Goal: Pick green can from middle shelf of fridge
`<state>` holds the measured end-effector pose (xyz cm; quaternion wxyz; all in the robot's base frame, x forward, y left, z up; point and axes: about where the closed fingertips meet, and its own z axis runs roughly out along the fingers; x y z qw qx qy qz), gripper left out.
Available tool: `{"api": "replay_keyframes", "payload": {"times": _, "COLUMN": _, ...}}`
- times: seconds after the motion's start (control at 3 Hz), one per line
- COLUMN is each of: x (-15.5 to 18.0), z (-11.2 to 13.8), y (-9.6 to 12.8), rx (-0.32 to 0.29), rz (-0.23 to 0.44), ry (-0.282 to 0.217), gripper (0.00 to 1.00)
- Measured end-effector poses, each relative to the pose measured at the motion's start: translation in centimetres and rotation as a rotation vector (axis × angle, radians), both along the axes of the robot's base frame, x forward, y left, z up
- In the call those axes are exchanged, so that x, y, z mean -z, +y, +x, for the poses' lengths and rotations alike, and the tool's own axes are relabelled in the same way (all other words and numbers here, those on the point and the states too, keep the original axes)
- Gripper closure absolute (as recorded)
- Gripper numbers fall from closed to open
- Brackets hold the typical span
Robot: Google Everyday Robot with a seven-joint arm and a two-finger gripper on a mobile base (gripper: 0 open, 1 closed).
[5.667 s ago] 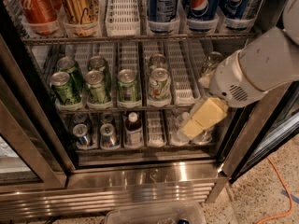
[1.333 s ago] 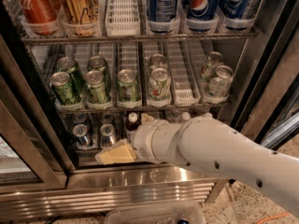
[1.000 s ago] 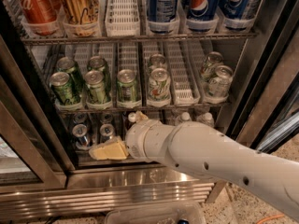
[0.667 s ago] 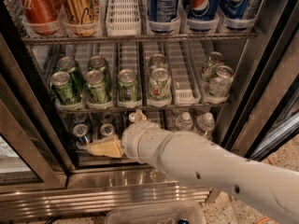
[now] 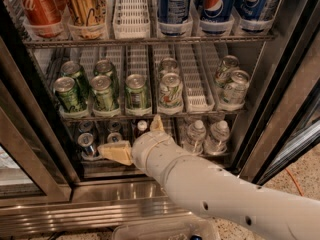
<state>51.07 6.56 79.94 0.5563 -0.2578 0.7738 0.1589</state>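
The green can [image 5: 136,94], dull olive with a greyish label, stands at the front of the middle shelf [image 5: 200,113], in the third lane from the left. My gripper [image 5: 135,137] is open and empty. It hangs in front of the bottom rack, just below the middle shelf's front rail and under the green can. One tan finger [image 5: 115,151] points left and the other [image 5: 156,123] points up toward the rail. The fridge [image 5: 100,204] stands with its door open. My white arm reaches in from the lower right.
Brighter lime-green cans [image 5: 68,94] fill the two left lanes. White cans [image 5: 170,89] stand right of the green can, and silver cans [image 5: 234,86] at the far right. Tall red, gold and blue cans [image 5: 172,4] stand above. Small bottles [image 5: 195,134] and cans [image 5: 86,143] are below. A dark door frame [image 5: 280,99] is at right.
My arm swung from the right side of the fridge down and left to the front of the bottom rack. In the last second the gripper shifted slightly up and right.
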Motion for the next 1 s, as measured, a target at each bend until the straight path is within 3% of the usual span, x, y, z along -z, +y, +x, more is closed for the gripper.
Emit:
{"api": "replay_keyframes", "payload": {"times": 0.33, "x": -0.5, "z": 0.2, "y": -0.2, "rx": 0.044, "rz": 0.015, "ry": -0.030, "gripper": 0.00}}
{"api": "replay_keyframes", "payload": {"times": 0.67, "x": -1.4, "z": 0.6, "y": 1.1, "rx": 0.056, "rz": 0.045, "ry": -0.073, "gripper": 0.00}}
{"api": "replay_keyframes", "payload": {"times": 1.0, "x": -1.4, "z": 0.6, "y": 1.1, "rx": 0.056, "rz": 0.045, "ry": -0.073, "gripper": 0.00}}
